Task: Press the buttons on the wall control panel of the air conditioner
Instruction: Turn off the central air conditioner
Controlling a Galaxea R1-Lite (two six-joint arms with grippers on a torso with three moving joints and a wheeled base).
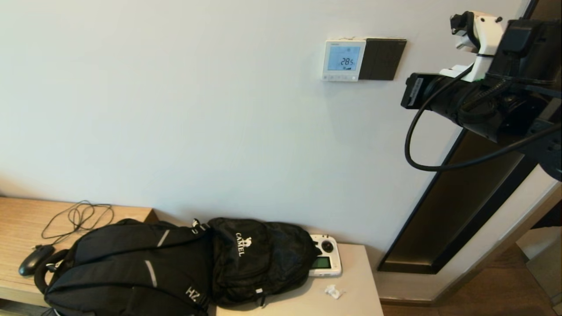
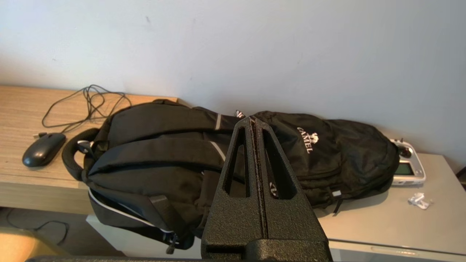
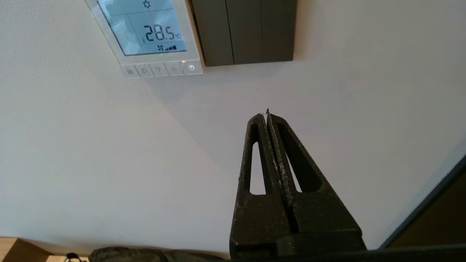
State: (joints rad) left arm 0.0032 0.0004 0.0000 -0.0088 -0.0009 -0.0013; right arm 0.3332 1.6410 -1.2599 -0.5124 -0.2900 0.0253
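The white wall control panel hangs on the wall, its screen lit pale blue and reading 28.5. It also shows in the right wrist view. The row of small pale buttons runs along its bottom edge. My right gripper is shut and empty, pointing at bare wall below the panel and off to its right, clear of the buttons. The right arm is raised at the right of the head view. My left gripper is shut and empty, hanging over the backpacks.
A plain black plate adjoins the panel's right side. Two black backpacks, a white handheld controller, a mouse and a cable lie on the low furniture. A dark door frame stands right.
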